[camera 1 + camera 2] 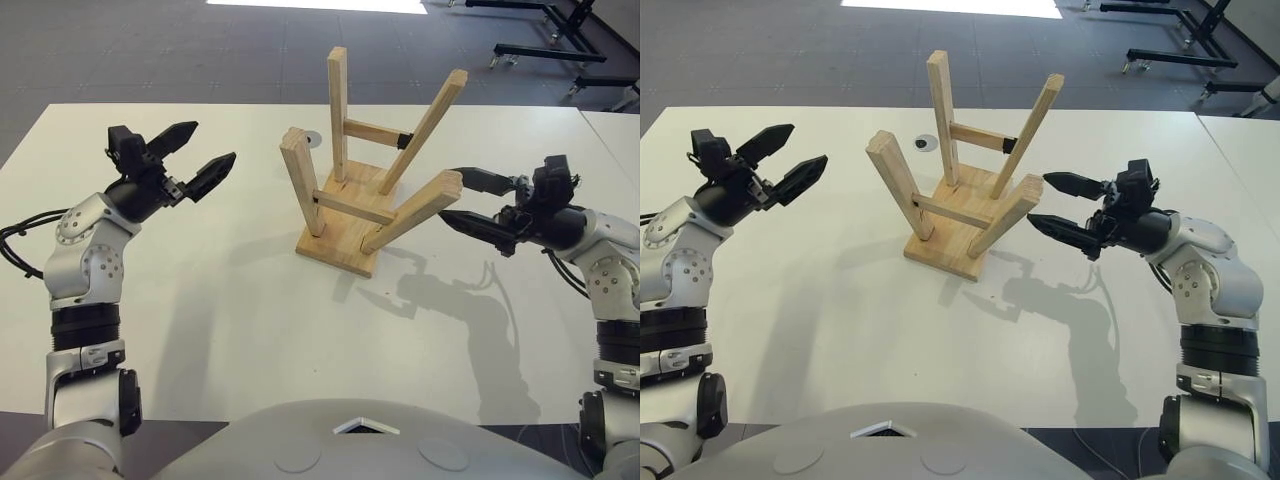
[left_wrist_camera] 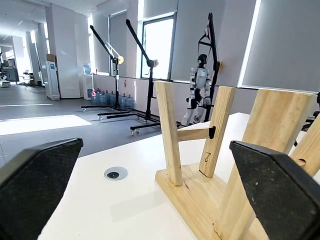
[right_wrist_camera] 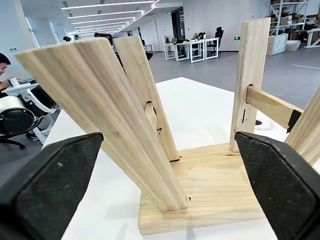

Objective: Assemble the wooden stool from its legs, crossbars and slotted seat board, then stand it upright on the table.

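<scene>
The wooden stool [image 1: 362, 190] rests upside down in the middle of the table, seat board [image 1: 340, 245] flat on the surface and its legs splayed upward. Two crossbars [image 1: 352, 207] join the legs. My left gripper [image 1: 195, 156] hovers open to the stool's left, a hand's width from the nearest leg [image 1: 301, 180], holding nothing. To the right, my right gripper [image 1: 470, 204] is open with its fingertips just off the tip of the right front leg [image 1: 415, 210]; that leg [image 3: 115, 115] rises between its pads in the right wrist view.
The white table [image 1: 200, 330] has free room in front and on both sides. A round cable port [image 1: 312, 139] lies behind the stool. Black wheeled stands [image 1: 545, 45] are on the floor beyond the far edge.
</scene>
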`<state>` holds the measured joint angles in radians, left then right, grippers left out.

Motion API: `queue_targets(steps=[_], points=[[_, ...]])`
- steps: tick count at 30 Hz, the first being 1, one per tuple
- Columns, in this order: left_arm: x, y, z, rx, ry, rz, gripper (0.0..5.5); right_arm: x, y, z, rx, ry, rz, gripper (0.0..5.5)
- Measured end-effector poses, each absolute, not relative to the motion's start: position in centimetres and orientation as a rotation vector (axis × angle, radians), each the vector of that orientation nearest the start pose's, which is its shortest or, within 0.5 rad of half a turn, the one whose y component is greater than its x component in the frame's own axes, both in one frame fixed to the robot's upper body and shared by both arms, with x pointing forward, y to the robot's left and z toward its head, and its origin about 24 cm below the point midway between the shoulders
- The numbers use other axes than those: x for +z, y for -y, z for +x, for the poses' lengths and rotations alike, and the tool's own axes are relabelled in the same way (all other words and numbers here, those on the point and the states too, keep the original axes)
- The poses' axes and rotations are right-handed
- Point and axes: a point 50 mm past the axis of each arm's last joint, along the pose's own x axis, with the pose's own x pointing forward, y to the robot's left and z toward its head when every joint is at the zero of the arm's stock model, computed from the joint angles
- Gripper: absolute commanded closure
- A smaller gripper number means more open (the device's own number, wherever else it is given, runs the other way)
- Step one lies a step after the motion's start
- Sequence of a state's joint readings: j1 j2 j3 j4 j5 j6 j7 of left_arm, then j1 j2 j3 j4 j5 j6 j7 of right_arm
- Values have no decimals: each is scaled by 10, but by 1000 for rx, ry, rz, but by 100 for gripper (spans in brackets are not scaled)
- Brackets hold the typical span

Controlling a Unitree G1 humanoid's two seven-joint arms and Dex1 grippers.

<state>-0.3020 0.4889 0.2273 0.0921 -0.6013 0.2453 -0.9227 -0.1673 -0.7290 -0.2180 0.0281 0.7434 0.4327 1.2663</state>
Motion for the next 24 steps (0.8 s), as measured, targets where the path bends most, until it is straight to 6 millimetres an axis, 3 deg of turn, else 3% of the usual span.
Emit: queue_targets(steps=[11,24], points=[[133,-190,301,-793,195,-93,10,132,254,250,1116,-82,137,66],[142,-165,299,-824,259,-105,10,135,253,254,1103,-55,148,66]])
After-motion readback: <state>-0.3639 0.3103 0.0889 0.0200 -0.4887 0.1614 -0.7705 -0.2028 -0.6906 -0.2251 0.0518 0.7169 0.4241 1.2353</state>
